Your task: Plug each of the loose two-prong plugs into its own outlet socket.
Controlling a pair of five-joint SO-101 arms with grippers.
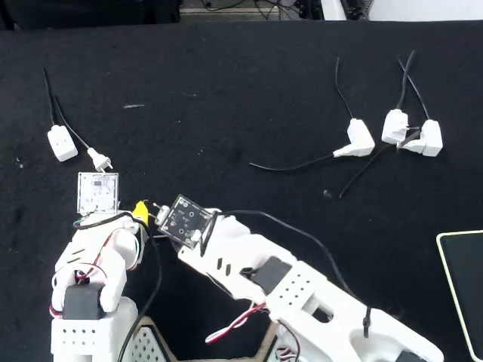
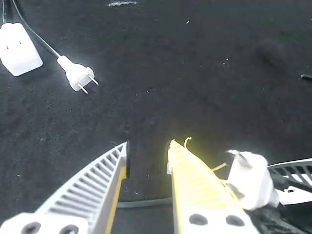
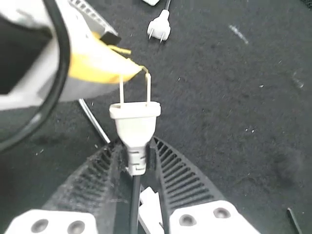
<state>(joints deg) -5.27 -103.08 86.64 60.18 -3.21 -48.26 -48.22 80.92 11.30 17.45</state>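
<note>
**Toward nine o'clock: one plug loose, one plug held**

At nine o'clock on the black worktop [image 1: 226, 75], an outlet socket [image 1: 62, 143] lies just beside a loose two-prong plug [image 1: 99, 159]. Near seven o'clock the left gripper [image 2: 147, 146] is released. Its yellow finger [image 3: 97, 63] is close to the prongs of a second plug [image 3: 135, 122], which the right gripper [image 3: 136, 146] grasps. Three white cabled pieces [image 1: 395, 126] lie at two o'clock.

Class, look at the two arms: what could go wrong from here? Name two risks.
1. The prongs of the held plug sit right at the yellow finger of the left gripper; a bump could twist the plug.
2. The right gripper pinches it by its narrow neck, so it may tilt when pushed in.
</note>
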